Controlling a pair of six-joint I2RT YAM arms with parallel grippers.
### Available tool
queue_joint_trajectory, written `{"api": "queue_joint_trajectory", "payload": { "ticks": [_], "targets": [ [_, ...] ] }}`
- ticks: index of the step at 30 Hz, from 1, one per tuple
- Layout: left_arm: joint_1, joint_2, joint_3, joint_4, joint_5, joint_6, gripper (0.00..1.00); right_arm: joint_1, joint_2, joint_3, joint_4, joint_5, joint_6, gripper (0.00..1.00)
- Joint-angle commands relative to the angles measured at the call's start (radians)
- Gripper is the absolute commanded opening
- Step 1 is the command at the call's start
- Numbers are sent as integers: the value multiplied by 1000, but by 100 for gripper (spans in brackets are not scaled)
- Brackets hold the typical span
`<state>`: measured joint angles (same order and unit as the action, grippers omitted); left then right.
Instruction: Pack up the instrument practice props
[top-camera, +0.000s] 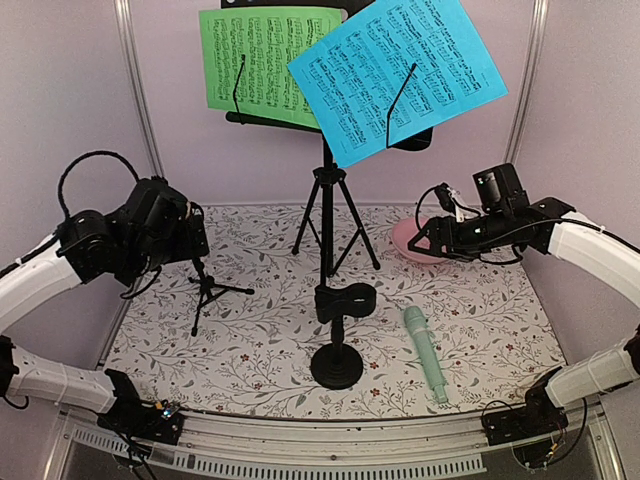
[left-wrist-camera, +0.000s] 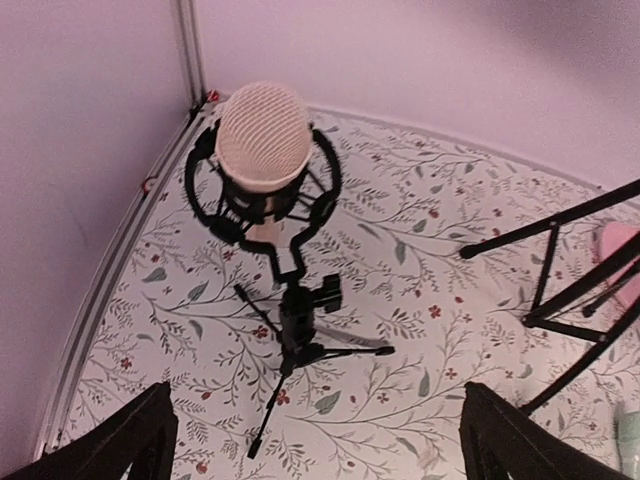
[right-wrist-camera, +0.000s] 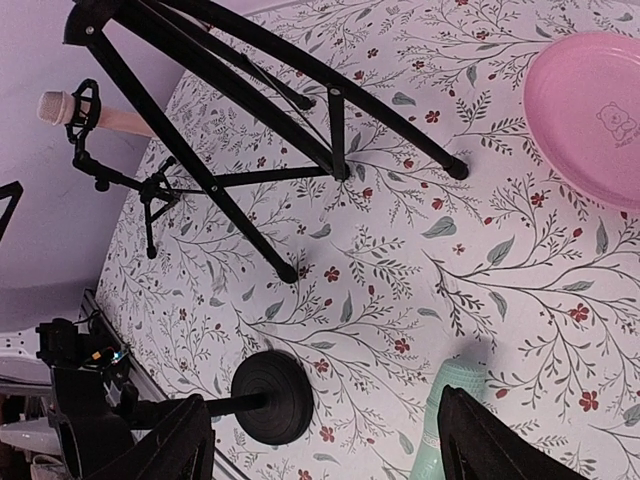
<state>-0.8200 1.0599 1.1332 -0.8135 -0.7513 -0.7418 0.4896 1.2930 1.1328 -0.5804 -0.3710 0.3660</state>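
Green (top-camera: 262, 65) and blue (top-camera: 395, 75) sheet-music pages rest on the black music desk (top-camera: 268, 121), whose tripod (top-camera: 327, 205) stands at the back centre. A pale-pink microphone (left-wrist-camera: 263, 135) sits in a black shock mount on a small tripod support (left-wrist-camera: 298, 330). My left gripper (left-wrist-camera: 315, 450) hovers open above and just in front of it. A mint-green microphone (top-camera: 425, 352) lies flat at the front right. My right gripper (right-wrist-camera: 325, 440) is open and empty above the cloth, its right finger over the mint microphone's (right-wrist-camera: 450, 415) head. The round-base support (top-camera: 338, 345) has an empty clip.
A round pink dish (right-wrist-camera: 590, 115) lies at the back right, beneath the right arm. The music stand's tripod legs (right-wrist-camera: 330, 130) spread across the middle of the flowered cloth (top-camera: 260, 340). Walls close in the back and both sides.
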Motion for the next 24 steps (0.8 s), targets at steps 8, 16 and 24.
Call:
{"api": "queue_joint_trajectory", "payload": {
  "ticks": [8,16,24],
  "targets": [
    [241,121,-150,131,62,-156,97,-5,-58,-31,-7,51,34,79],
    [274,256,-101,305,92,-2,90,-5,-121,-67,-17,78,52,79],
    [275,324,-13,178,32,-73,93,-5,-154,-87,-27,88,67,79]
  ]
}}
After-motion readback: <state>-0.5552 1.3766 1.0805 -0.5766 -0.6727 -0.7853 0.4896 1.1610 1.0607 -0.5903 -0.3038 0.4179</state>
